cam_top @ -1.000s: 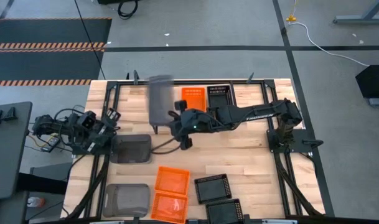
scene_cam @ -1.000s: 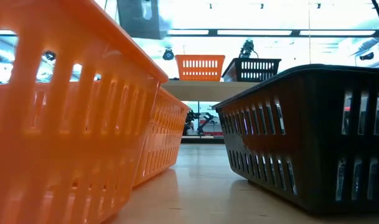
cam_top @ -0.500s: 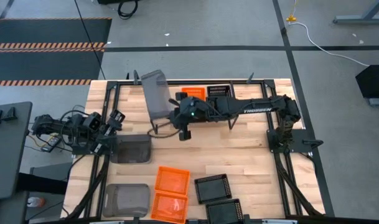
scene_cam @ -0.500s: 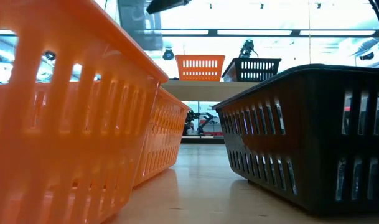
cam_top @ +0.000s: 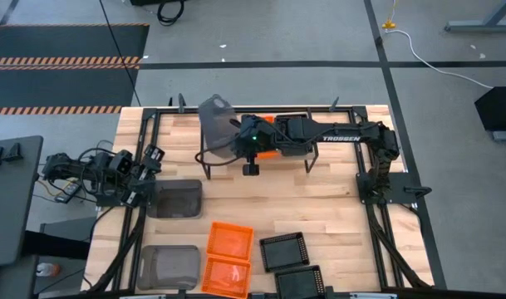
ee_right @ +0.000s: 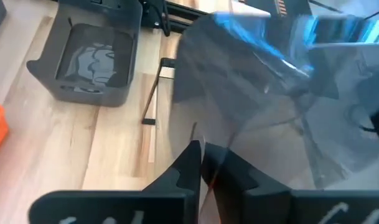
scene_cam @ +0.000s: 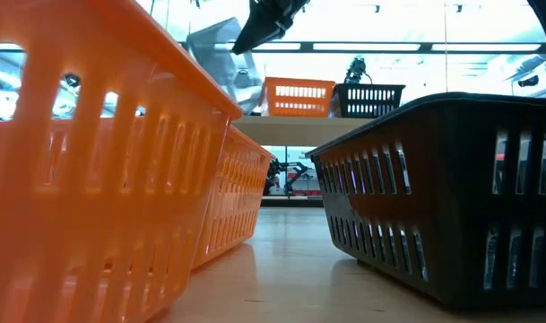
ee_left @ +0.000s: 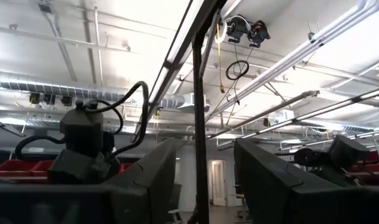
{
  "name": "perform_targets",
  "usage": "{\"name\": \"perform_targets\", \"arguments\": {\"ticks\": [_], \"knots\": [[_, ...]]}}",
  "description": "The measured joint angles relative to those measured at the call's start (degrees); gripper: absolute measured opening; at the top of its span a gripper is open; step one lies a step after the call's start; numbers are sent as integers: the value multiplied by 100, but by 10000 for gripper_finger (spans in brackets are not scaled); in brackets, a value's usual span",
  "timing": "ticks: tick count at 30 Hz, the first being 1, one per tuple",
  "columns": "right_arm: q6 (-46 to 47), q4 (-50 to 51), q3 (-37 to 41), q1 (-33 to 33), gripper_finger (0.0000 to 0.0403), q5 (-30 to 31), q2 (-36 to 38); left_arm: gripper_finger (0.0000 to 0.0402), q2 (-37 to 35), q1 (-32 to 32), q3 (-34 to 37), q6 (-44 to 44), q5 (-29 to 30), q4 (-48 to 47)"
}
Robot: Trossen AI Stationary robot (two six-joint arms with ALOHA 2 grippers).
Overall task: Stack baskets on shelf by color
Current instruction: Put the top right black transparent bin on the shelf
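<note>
A smoky grey basket [cam_top: 215,124] hangs tilted over the left end of the shelf [cam_top: 228,159]. My right gripper [cam_top: 238,137] is shut on it. In the low view it shows as the grey basket [scene_cam: 214,58] beside an orange basket [scene_cam: 298,96] and a black basket [scene_cam: 373,99], both standing on the shelf board [scene_cam: 281,130]. My left gripper [ee_left: 205,186] waits open at the table's left edge, pointing up. More baskets lie on the table. My right gripper pinches one wall of the grey basket near its rim [ee_right: 209,144] between its two fingers [ee_right: 190,155]. It comes slanting down from the table's right side. The basket is lifted and tilted, open side turned sideways. I cannot tell whether its low corner [scene_cam: 244,97] touches the shelf.
On the table lie two grey baskets [cam_top: 176,198] [cam_top: 168,266], two orange ones [cam_top: 230,239] [cam_top: 226,274] and two black ones [cam_top: 284,251] [cam_top: 298,282]. Bare wood lies between them and the shelf. In the low view an orange basket [scene_cam: 93,161] and a black basket [scene_cam: 452,197] fill the foreground.
My right gripper has swung toward the table's far edge with the grey basket and rolled. The basket has tipped from standing on edge to a slant over the shelf's left end. The orange basket on the shelf has shifted a little toward the black one.
</note>
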State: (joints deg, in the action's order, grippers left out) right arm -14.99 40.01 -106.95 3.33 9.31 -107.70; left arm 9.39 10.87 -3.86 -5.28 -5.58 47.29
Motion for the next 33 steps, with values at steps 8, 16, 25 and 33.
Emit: {"name": "perform_targets", "arguments": {"ticks": [8,16,25,33], "knots": [[46,-65,2,-15,76,1,0,172,0,-4,0,-2,65,2],[-319,-225,2,-178,109,3,0,172,0,-4,0,1,66,4],[-1543,566,2,-81,113,857,0,172,0,-4,0,2,144,4],[-1206,857,8,99,141,772,-7,172,0,-4,-2,4,145,2]]}}
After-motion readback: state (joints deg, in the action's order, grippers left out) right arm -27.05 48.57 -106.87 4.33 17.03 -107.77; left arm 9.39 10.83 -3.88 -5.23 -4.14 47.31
